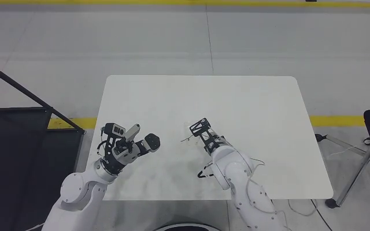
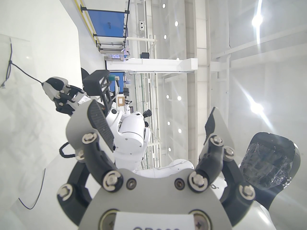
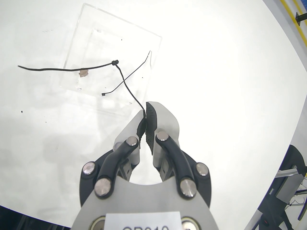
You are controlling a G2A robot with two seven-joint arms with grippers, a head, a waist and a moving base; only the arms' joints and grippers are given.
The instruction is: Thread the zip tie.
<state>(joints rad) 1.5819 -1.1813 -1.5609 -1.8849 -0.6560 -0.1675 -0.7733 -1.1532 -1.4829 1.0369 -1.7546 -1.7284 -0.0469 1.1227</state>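
Clenched tight, the right gripper pinched one end of a black zip tie between its pads, well above the white table. From the fingertips the strap ran away to a small locking head over a clear plate. From that head a further black length stretched sideways past the plate's edge, passing close by a small brownish lump. Whether this was one tie or two joined at the head could not be told. A thinner tie, also black, lay on the plate and crossed the held strap just beyond the pads. Farther off along the table's near side, the left gripper hung raised, its fingers spread wide with nothing between them. It was well apart from the zip tie and turned toward the right arm.
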